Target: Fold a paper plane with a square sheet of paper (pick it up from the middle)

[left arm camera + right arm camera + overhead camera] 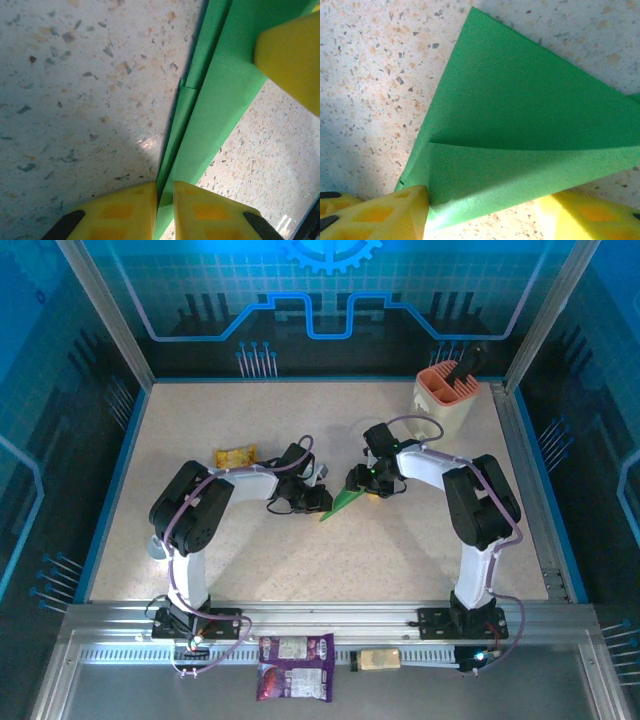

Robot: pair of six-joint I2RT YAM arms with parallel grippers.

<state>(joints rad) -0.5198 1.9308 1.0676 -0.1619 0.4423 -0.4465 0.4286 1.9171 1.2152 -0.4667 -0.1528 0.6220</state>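
Top external view: green paper (345, 502), folded to a narrow wedge, lies between both tools, its long axis running from the left tool (310, 498) ahead to the right tool (372, 480). Left tool narrow, pinching the wedge's slim end; right tool wide, straddling the broad end. Hard to make out: the layers underneath, whether the right tool presses, and whether the paper rests on the tabletop (300, 560).

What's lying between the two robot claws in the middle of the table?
In the top view, folded green paper spans from left gripper to right gripper.
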